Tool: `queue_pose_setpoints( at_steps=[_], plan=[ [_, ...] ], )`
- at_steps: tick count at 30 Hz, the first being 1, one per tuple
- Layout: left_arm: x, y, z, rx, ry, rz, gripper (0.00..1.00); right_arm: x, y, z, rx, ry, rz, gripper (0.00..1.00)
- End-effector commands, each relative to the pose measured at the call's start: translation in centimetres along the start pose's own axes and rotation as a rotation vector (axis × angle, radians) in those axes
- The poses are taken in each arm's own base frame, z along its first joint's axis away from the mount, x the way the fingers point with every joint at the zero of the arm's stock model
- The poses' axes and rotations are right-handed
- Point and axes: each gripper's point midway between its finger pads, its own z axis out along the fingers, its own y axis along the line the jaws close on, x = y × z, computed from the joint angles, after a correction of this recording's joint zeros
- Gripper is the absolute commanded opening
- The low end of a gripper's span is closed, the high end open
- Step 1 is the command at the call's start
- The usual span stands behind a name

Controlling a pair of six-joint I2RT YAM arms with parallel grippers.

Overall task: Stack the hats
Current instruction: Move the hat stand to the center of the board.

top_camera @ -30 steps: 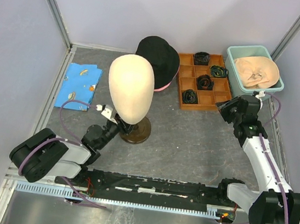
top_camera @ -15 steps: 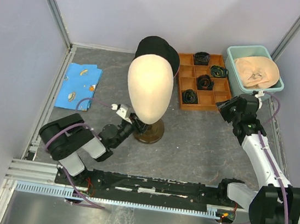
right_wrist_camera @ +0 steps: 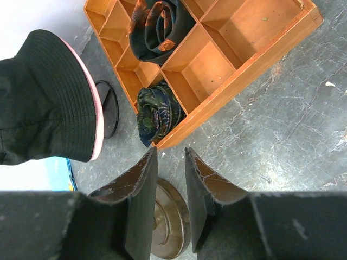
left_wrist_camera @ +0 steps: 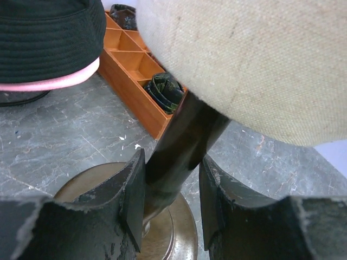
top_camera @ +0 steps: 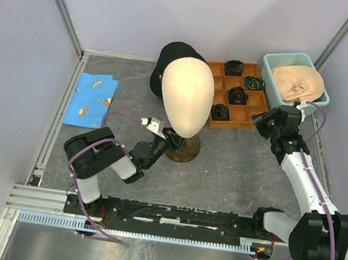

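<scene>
Two hats in view. One black hat [right_wrist_camera: 43, 103] with a pink brim edge, upper middle of the top view, crown up, brim flat to the worktop [top_camera: 233, 170], half hidden behind the one mannequin head [top_camera: 187, 96]. One beige hat [top_camera: 298, 82] crumpled in the one teal tub [top_camera: 289, 56], upper right, long axis running left to right. One wooden tray [top_camera: 217, 82] between them holds four dark rolls [top_camera: 220, 112]. One blue cloth [top_camera: 91, 98] at left. Left gripper [left_wrist_camera: 171, 203] is clamped on the head's brown stand [left_wrist_camera: 179, 146]. Right gripper [right_wrist_camera: 171, 189] is empty, jaws slightly apart, near the tray's right edge.
</scene>
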Motion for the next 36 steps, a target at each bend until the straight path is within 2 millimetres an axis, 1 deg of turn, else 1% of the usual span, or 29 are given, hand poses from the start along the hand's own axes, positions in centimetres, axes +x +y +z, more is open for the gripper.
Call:
queue_pose_setpoints(
  at_steps=[1, 2, 4, 6, 9, 11, 12, 13, 15, 18, 21, 23, 28, 33, 35, 36],
  plan=[
    [6.2, 5.7, -4.6, -0.264, 0.193, -0.091, 0.03, -1.9, 1.7, -0.2, -0.042, -0.052, -0.017, 0.35],
    [5.9, 6.6, -5.1, -0.319, 0.175, -0.093, 0.03, -1.9, 1.7, -0.2, -0.043, -0.049, -0.016, 0.35],
    [5.4, 7.8, -5.7, -0.4, 0.14, -0.086, 0.03, -1.7, 1.7, -0.1, -0.044, -0.045, -0.015, 0.35],
    [4.7, 8.5, -5.7, -0.48, 0.101, -0.054, 0.03, -1.8, 1.8, -0.1, -0.045, -0.044, -0.015, 0.35],
    [4.0, 8.5, -5.3, -0.57, 0.061, -0.017, 0.03, -1.8, 1.9, -0.1, -0.049, -0.043, -0.013, 0.35],
    [3.8, 8.1, -4.6, -0.595, 0.045, -0.002, 0.03, -1.8, 1.9, -0.1, -0.049, -0.042, -0.014, 0.35],
    [3.9, 7.6, -4.1, -0.593, 0.041, 0.001, 0.03, -1.8, 1.9, -0.2, -0.051, -0.042, -0.014, 0.35],
    [3.9, 6.8, -3.2, -0.58, 0.035, -0.005, 0.03, -1.8, 1.8, -0.2, -0.05, -0.042, -0.014, 0.35],
    [4.6, 5.7, -2.2, -0.554, 0.046, -0.005, 0.03, -1.8, 1.8, -0.3, -0.051, -0.043, -0.015, 0.35],
    [6.0, 4.3, -1.5, -0.523, 0.074, 0.012, 0.03, -1.8, 1.7, -0.4, -0.051, -0.043, -0.014, 0.35],
    [7.7, 3.8, -2.2, -0.521, 0.101, 0.014, 0.03, -1.9, 1.5, -0.7, -0.05, -0.049, -0.018, 0.35],
    [8.6, 3.8, -2.8, -0.537, 0.116, 0.017, 0.03, -1.9, 1.3, -0.8, -0.051, -0.051, -0.021, 0.35],
    [10.0, 3.4, -3.9, -0.544, 0.144, 0.026, 0.03, -2.0, 0.9, -1.0, -0.045, -0.055, -0.028, 0.35],
    [9.9, 2.8, -4.4, -0.524, 0.153, 0.014, 0.03, -1.8, 1.0, -1.0, -0.052, -0.04, -0.032, 0.35],
    [9.5, 2.2, -4.7, -0.514, 0.159, 0.016, 0.06, -1.6, 0.8, -0.9, -0.051, -0.032, -0.031, 0.35],
    [8.9, 2.0, -4.9, -0.515, 0.152, 0.018, 0.1, -1.4, 0.7, -0.9, -0.05, -0.027, -0.03, 0.35]
  ],
)
